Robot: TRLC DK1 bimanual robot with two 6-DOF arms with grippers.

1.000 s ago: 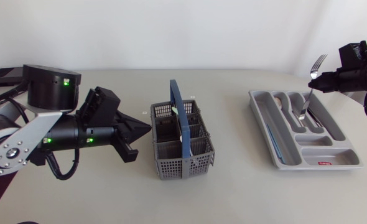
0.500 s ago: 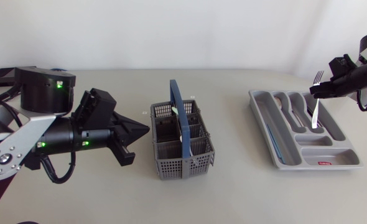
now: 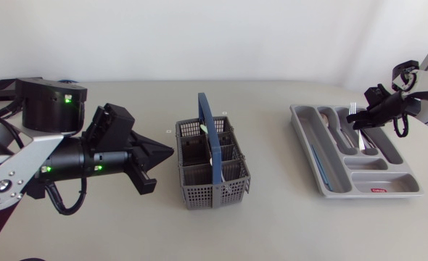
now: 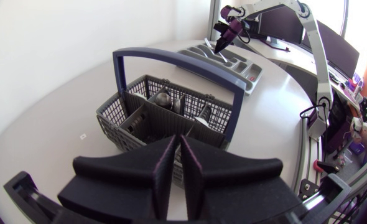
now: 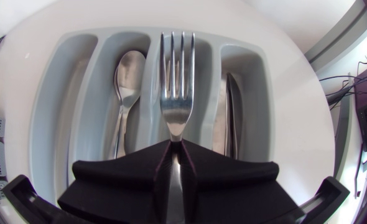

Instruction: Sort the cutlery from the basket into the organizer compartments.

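**Head view:** fixed camera high over the table [image 3: 286,225], facing down and toward the far wall. It takes in the basket [image 3: 214,194] at centre and the organizer [image 3: 392,176] at right.

**Left wrist view:** low behind the left gripper [image 4: 178,140], facing right across the near basket to the distant organizer.

**Right wrist view:** close above the organizer, facing down along the fork [image 5: 176,93] in the right gripper [image 5: 176,144].

All three views share the organizer.

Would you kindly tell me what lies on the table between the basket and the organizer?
Nothing lies there. In the head view, the stretch of table between the basket and the organizer is bare.
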